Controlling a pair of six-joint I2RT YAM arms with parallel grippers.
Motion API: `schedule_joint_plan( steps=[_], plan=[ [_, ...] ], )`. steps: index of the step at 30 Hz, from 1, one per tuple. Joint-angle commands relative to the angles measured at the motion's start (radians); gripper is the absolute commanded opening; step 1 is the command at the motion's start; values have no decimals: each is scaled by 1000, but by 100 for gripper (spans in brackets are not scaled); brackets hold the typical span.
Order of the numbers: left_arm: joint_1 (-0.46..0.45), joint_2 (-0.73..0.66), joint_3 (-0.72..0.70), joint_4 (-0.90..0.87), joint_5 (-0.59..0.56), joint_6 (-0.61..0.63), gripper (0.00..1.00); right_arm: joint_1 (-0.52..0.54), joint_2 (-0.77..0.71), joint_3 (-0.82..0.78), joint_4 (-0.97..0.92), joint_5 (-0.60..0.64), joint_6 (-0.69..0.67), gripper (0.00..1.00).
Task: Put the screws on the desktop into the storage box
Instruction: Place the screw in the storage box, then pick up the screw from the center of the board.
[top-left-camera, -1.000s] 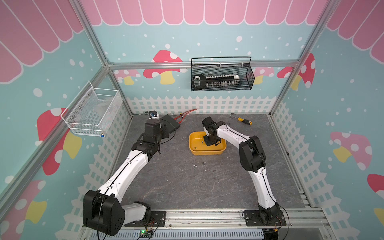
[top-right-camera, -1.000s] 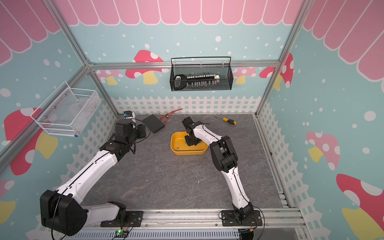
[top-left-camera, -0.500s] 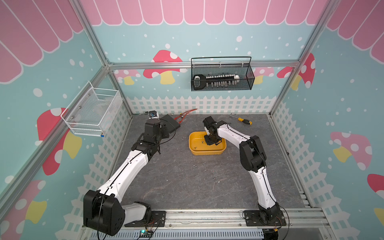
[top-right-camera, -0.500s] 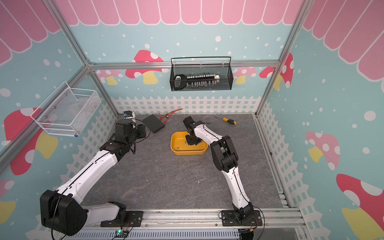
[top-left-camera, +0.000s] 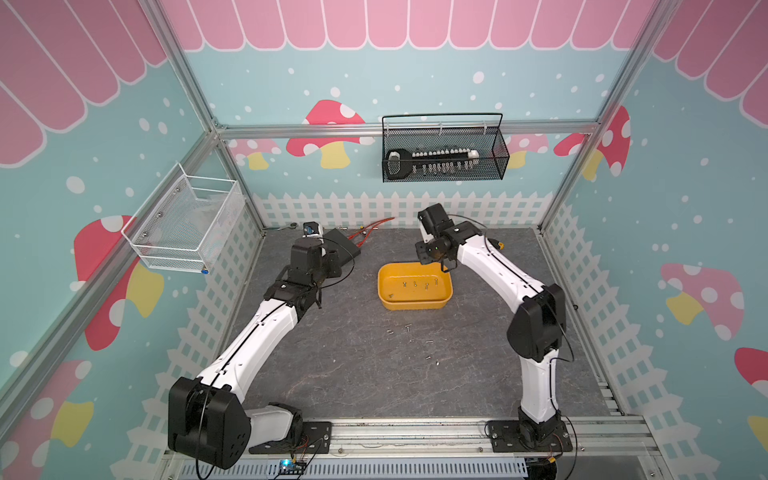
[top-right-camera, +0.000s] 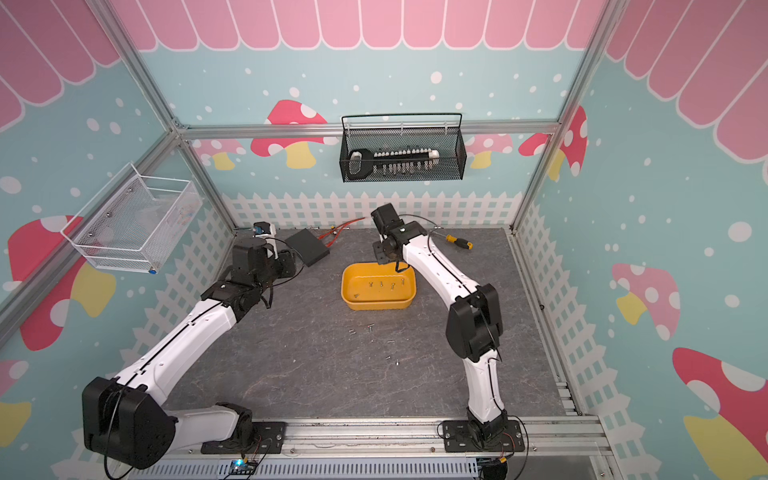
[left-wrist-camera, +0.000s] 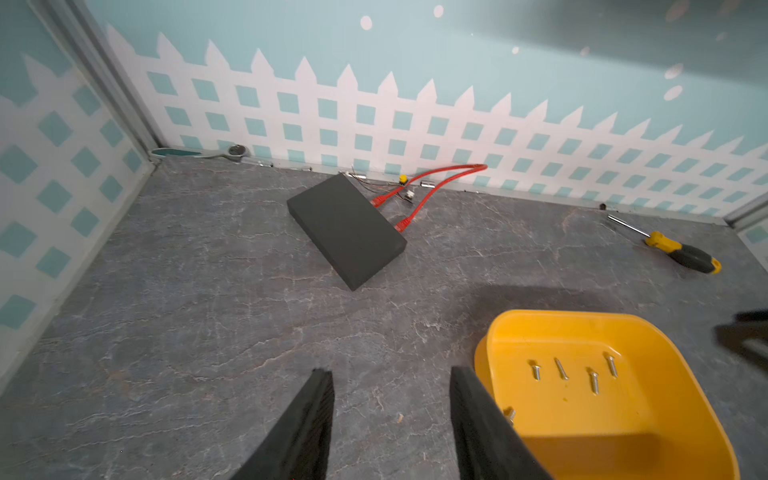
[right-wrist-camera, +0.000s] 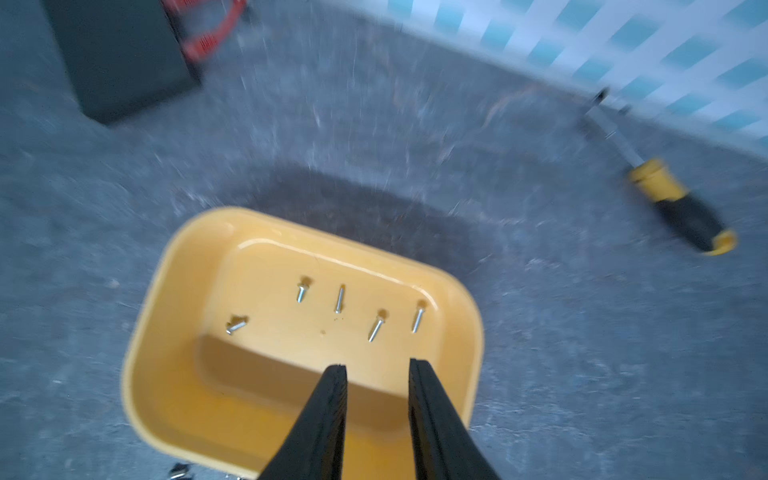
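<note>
Tiny silver metal screws (right-wrist-camera: 340, 298) lie in the shallow yellow-orange plastic storage box (right-wrist-camera: 166, 332), right fingers (right-wrist-camera: 324, 424) parted, empty, drawing back up from the box; left fingers (left-wrist-camera: 303, 432) parted, empty, parked clear alongside.

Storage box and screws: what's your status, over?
Left end effector open, empty. Right end effector open, empty, over storage box. Five screws inside, several loose screws on desktop. Nothing blocking.

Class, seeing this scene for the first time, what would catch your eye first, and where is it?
The shallow yellow-orange plastic tub in the middle stands out, with five small silver screws lying inside. More tiny silver screws lie scattered on the dark grey marbled desktop nearer the robot's base. The right hand hangs over the tub, open and empty.
</note>
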Motion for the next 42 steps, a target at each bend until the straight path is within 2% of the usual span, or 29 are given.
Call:
schedule_joint_plan(
  steps=[1,4,7,11,16,21,29,42],
  plan=[
    [-82,43,28,-45,98,47,45,-12,-143,-1,-2,99,19,32],
    [-226,55,23,-55,125,70,45,-20,-264,-122,64,162,29,34],
    [-325,94,14,-53,230,60,44,-48,-386,-274,153,190,41,36],
    [-452,169,9,-61,275,82,44,-99,-479,-407,190,185,50,38],
    [-518,265,6,-81,360,52,43,-147,-558,-505,207,183,50,39],
    [-604,328,1,-84,346,32,45,-194,-616,-564,213,171,46,40],
    [-661,393,17,-113,271,47,49,-219,-642,-605,218,146,40,40],
    [-670,518,116,-191,156,175,49,-234,-654,-638,233,126,35,41]
  ],
)
